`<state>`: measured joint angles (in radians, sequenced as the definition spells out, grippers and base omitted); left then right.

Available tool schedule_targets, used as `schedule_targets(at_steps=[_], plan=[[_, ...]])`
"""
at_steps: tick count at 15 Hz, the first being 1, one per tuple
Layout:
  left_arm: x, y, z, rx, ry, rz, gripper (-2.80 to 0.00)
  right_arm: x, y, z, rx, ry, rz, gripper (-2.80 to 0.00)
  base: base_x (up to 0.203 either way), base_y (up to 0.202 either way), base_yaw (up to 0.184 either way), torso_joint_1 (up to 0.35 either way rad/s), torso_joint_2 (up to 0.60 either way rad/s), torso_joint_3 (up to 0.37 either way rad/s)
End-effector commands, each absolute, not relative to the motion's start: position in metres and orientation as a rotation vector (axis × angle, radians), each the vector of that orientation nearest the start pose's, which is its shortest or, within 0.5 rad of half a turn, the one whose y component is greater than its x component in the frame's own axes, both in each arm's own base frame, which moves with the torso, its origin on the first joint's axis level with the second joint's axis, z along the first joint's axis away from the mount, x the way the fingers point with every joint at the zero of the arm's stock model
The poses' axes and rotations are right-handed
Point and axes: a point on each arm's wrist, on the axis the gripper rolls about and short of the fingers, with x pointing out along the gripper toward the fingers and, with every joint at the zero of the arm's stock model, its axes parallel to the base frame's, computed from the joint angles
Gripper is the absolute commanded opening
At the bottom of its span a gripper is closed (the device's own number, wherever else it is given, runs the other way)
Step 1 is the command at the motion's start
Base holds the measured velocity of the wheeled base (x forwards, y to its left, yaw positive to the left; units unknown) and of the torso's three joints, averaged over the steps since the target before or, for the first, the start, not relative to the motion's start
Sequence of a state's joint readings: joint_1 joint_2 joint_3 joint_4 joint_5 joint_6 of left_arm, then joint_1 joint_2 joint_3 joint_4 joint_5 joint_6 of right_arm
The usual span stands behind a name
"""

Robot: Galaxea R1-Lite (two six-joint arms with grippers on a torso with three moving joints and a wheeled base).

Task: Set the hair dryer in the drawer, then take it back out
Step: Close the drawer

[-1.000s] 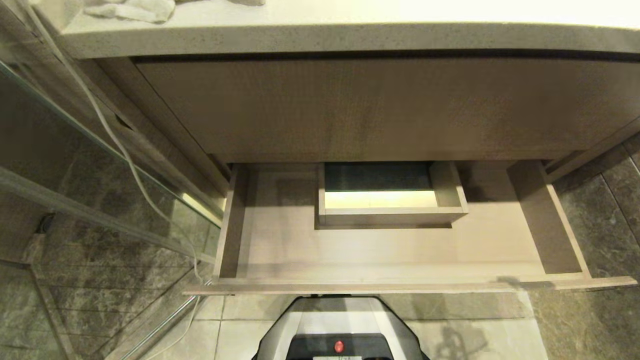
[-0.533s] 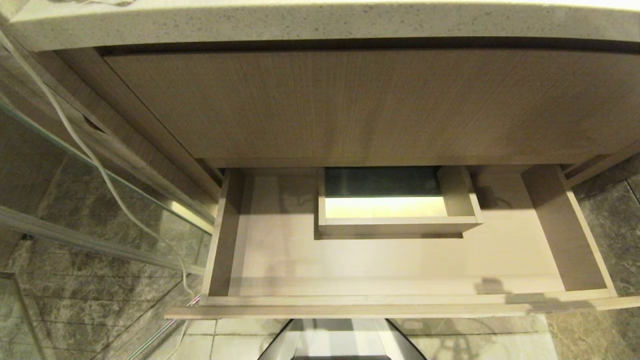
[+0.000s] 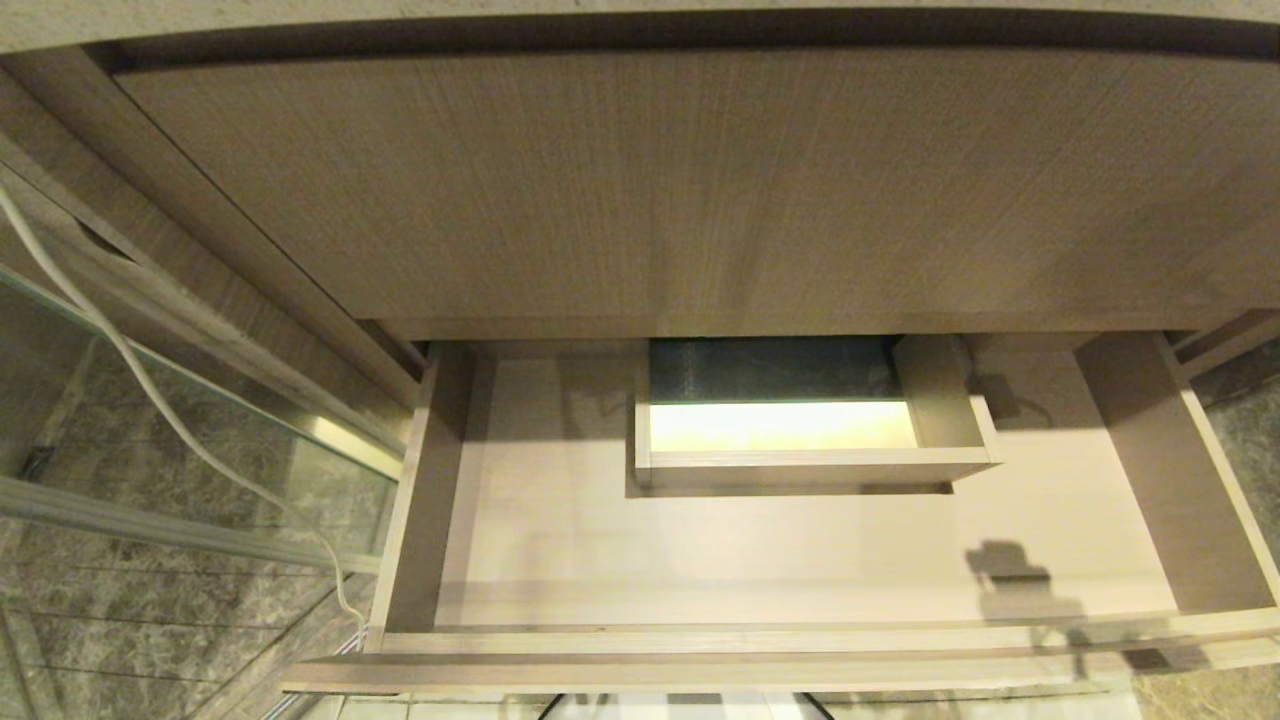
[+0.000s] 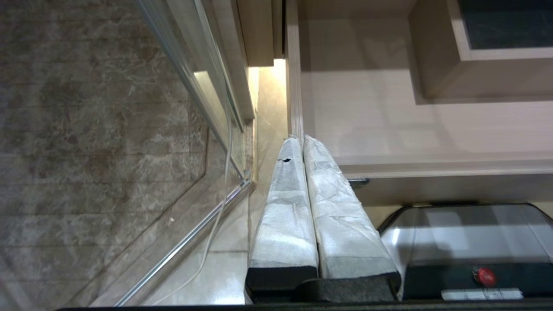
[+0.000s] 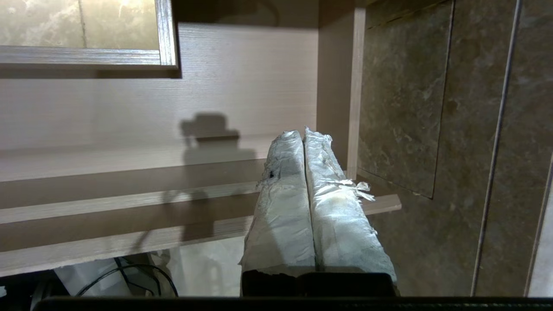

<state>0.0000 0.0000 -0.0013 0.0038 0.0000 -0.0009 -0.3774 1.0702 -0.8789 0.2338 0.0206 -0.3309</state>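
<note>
The drawer [image 3: 780, 560] is pulled out below me, wide and shallow, light wood-grain, with nothing lying on its floor. A boxed cut-out [image 3: 800, 468] stands at its back middle. The hair dryer is out of view; only a white cord [image 3: 150, 390] hangs down at the left past the glass. My left gripper [image 4: 301, 139] is shut and empty, near the drawer's [image 4: 389, 129] left front corner. My right gripper [image 5: 303, 133] is shut and empty, over the right end of the drawer's [image 5: 129, 112] front board. Neither gripper shows in the head view.
A taller wood-grain panel [image 3: 650, 190] fills the space above the drawer, under a stone countertop edge [image 3: 300, 15]. A glass panel with a metal rail [image 3: 150, 500] stands at the left. Dark stone tiles [image 5: 432, 108] lie at the right. My base [image 4: 466, 242] sits before the drawer front.
The whole head view has shifted: the countertop has slid off the top, the drawer looks larger and lower, and my base has left the bottom edge. A gripper's shadow now falls on the drawer's floor at the right.
</note>
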Motion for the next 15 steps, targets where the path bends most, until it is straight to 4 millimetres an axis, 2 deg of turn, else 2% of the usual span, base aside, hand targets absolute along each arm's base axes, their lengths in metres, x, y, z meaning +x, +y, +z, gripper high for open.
schedule_targets(at_steps=[1, 8, 15], plan=[[-0.0229, 0.0, 0.0751, -0.002, 0.003, 0.0, -2.8, 0.126, -0.0494, 0.2617, -0.24, 0.474, -0.277, -2.8, 0.0, 0.0, 0.0, -0.032, 0.35, 0.287], [-0.023, 0.0, 0.0753, -0.002, 0.002, 0.0, -2.8, 0.1263, -0.0496, 0.2604, -0.242, 0.473, -0.278, -2.8, 0.0, 0.0, 0.0, -0.057, 0.34, 0.299], [-0.023, 0.0, 0.0754, -0.002, 0.002, 0.0, -2.8, 0.1282, -0.0504, 0.2604, -0.244, 0.47, -0.28, -2.8, 0.0, 0.0, 0.0, -0.024, 0.25, 0.157]])
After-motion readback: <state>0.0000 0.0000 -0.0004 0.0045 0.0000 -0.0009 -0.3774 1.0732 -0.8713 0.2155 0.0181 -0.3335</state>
